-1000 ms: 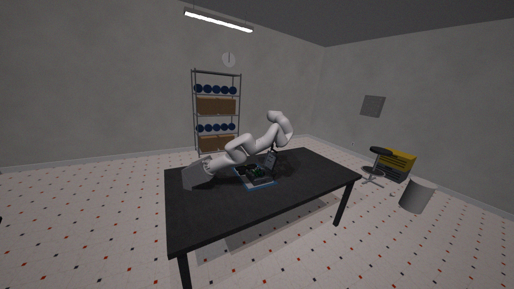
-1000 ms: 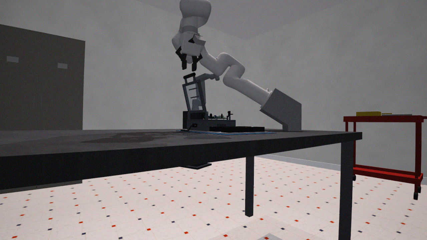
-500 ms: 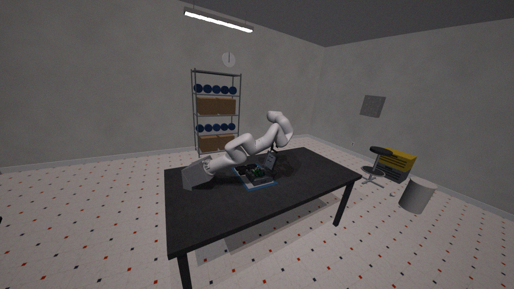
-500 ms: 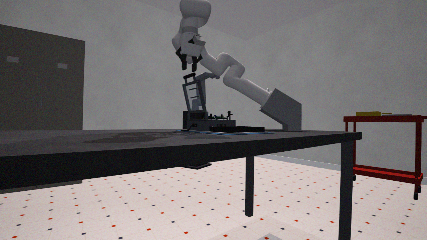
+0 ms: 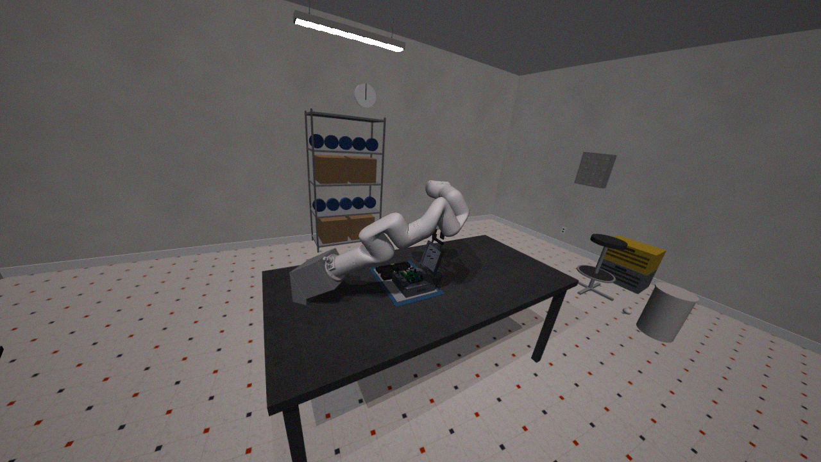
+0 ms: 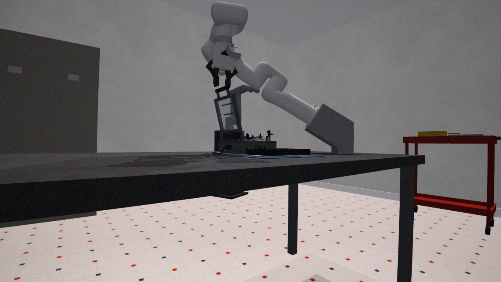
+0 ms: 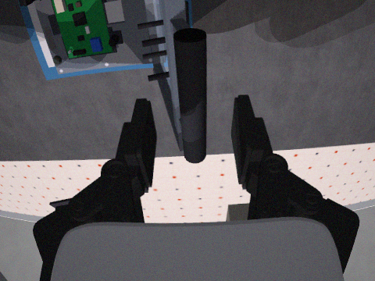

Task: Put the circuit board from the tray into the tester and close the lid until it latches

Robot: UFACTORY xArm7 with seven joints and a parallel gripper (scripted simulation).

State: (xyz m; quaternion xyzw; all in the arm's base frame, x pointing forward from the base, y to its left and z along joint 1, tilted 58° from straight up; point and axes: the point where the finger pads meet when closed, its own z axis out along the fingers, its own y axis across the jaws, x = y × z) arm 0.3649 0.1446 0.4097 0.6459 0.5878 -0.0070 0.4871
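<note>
Pincer: the pincer is partly spread and grips nothing; its fingers point down.
Handle: the black handle appears between the fingers in the wrist view, with a visible gap on either side; the exterior view shows it just below the fingertips.
Circuit board: the green board lies face up in the tester, well apart from the pincer, lower and toward the arm's base. Whether both pins pass through its holes cannot be told.
Lid: the lid stands raised, tilted slightly back, unlatched.
Tray: the black tray sits beside the tester.
Mat: a blue-edged mat lies beneath both, on the dark surface.

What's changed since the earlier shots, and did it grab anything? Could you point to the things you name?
The pincer (image 5: 439, 235) (image 6: 221, 86) (image 7: 193, 115) has come down a little, toward the handle (image 5: 437, 241) (image 6: 222, 89) (image 7: 191, 78) on the lid (image 5: 431, 257) (image 6: 218, 114) (image 7: 172, 48). Nothing taken hold of or let go: it's open, fingers spread about as before. The lid is still raised at the same tilt, and the green board (image 5: 410, 276) (image 6: 258, 137) (image 7: 87, 29) hasn't visibly moved.
</note>
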